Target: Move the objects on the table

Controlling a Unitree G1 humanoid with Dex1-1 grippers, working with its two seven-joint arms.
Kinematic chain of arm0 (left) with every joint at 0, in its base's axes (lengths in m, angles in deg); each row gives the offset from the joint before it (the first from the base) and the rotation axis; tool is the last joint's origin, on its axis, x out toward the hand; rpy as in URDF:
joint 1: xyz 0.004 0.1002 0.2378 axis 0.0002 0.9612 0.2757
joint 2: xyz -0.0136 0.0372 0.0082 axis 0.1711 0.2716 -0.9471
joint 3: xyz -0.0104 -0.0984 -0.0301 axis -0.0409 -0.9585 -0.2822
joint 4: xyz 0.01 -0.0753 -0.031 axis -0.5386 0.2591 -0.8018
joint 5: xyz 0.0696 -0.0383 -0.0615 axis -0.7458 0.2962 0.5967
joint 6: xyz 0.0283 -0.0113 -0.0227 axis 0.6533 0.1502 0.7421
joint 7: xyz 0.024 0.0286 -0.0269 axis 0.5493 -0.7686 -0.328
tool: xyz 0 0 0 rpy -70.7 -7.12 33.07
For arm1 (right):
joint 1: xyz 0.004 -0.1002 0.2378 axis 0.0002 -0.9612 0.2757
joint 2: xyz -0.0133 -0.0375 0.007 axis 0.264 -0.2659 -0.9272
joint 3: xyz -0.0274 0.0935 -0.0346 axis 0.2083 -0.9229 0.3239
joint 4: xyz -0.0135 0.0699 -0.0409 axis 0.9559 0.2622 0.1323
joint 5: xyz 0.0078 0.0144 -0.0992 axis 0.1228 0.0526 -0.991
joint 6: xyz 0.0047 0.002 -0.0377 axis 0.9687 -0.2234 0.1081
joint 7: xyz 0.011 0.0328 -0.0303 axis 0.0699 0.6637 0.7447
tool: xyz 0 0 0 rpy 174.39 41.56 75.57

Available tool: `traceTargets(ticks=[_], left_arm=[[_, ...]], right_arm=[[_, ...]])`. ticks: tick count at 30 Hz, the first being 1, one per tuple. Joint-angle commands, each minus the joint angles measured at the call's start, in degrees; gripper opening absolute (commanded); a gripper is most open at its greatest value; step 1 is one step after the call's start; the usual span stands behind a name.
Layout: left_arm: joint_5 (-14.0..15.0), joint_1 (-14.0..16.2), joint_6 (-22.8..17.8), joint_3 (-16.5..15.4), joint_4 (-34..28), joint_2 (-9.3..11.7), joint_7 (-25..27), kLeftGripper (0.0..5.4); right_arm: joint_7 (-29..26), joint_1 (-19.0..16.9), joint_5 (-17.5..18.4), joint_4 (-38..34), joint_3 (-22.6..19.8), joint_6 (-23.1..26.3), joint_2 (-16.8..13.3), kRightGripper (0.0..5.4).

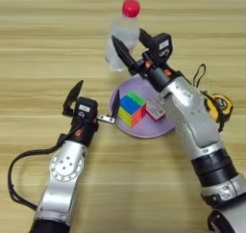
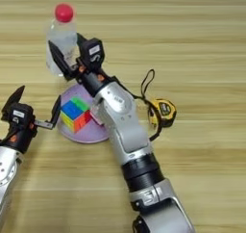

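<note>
A clear bottle (image 1: pixel 122 37) with a red cap (image 1: pixel 130 7) is held upright above the table (image 1: pixel 48 34) just beyond the lilac plate (image 1: pixel 158 127). My right gripper (image 1: pixel 127 34) reaches over the plate and is shut on the bottle's body, one black finger on each side. The multicoloured cube (image 1: pixel 132 109) lies on the plate. Left of the plate, my left gripper (image 1: pixel 98 88) is open and holds nothing; its right finger is close to the plate's rim. The yellow-black tape measure (image 1: pixel 216 104) with its black strap (image 1: pixel 198 74) lies on the table right of my right arm.
A small red-and-white flat box (image 1: pixel 154 109) lies on the plate beside the cube, partly under my right forearm. A black cable (image 1: pixel 19 164) loops beside my left arm. Bare wood stretches along the far edge and on the left.
</note>
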Motion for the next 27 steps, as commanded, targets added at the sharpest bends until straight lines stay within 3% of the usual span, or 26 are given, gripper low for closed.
traceTargets(ticks=[1, 20, 27], left_arm=[[0.5, -0.2, 0.3, -1.3, 0.9, 0.0, -1.1, 5.4], [3.2, -3.2, 0.7, -10.6, 4.9, -0.8, -8.5, 5.4], [3.3, -3.6, 1.1, -10.7, 5.9, -1.2, -8.5, 5.4]], right_arm=[[1.3, 1.7, 0.0, -3.9, -3.7, 0.2, -2.0, 2.97], [4.5, -7.3, 0.4, -11.5, -17.3, 1.2, -13.0, 2.97], [7.3, -10.4, -2.0, -11.7, -21.4, 0.4, -16.1, 2.97]])
